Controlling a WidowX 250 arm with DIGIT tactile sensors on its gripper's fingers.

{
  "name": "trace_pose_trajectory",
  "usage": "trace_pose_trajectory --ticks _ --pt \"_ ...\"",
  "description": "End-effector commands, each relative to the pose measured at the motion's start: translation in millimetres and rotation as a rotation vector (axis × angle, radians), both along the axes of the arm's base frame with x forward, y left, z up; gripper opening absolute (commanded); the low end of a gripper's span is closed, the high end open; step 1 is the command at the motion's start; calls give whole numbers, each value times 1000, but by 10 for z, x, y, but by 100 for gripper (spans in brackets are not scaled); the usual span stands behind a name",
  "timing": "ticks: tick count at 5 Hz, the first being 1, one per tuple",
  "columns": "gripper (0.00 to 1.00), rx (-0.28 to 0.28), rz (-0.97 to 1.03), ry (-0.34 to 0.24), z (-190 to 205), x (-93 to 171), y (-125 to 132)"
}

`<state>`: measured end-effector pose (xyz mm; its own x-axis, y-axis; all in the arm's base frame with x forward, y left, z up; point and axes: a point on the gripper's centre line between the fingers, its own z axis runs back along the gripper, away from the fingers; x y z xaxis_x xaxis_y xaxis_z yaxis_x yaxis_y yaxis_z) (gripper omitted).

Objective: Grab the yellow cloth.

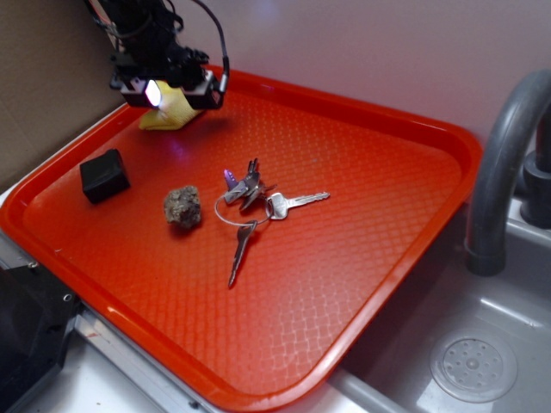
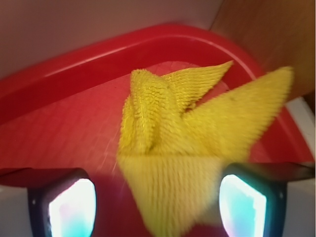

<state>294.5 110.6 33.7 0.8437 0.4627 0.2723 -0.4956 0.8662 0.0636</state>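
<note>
Red plastic tray (image 1: pixel 362 258) with a diamond-textured floor and raised rim, sitting on a grey counter. Its right corner overhangs a grey sink basin (image 1: pixel 491 318) with a round perforated drain (image 1: pixel 473 367). Grey curved faucet (image 1: pixel 508 163) rises at right. Pale wall behind, brown cardboard-looking panel (image 1: pixel 43 77) at left.

No brand, label or readable text on anything in either view.

On the tray: black block (image 1: pixel 104 175) near the left rim, rough grey-brown rock (image 1: pixel 182 207) just right of it, bunch of keys on a ring (image 1: pixel 254 206) near centre. All three well apart from the cloth.

Yellow cloth (image 2: pixel 173 143) is bunched in the tray's far left corner, folds pointing up, fuzzy ribbed weave clear in the wrist view. In the exterior view it shows under the arm, mostly hidden.

Gripper (image 2: pixel 158 200) is right over the cloth. Fingers (image 2: pixel 71 202) stand apart, both lit pads visible, cloth fabric running down between them. Fabric looks to reach the right pad, but the lower edge is blurred, so contact is probably there, not certain. Not clamped.
</note>
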Motion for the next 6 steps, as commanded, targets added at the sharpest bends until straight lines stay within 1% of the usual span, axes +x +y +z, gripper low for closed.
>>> trace_pose_trajectory --ticks 1,2,3,4,5,6 --pt "100 44 5 -20 0 90 110" --pt "100 63 -1 3 -62 94 95" --pt "0 68 26 -10 -55 88 90" --pt "0 70 5 -17 16 79 75" --pt "0 47 -24 -25 131 48 59" --pt "0 53 -22 -19 161 40 62"
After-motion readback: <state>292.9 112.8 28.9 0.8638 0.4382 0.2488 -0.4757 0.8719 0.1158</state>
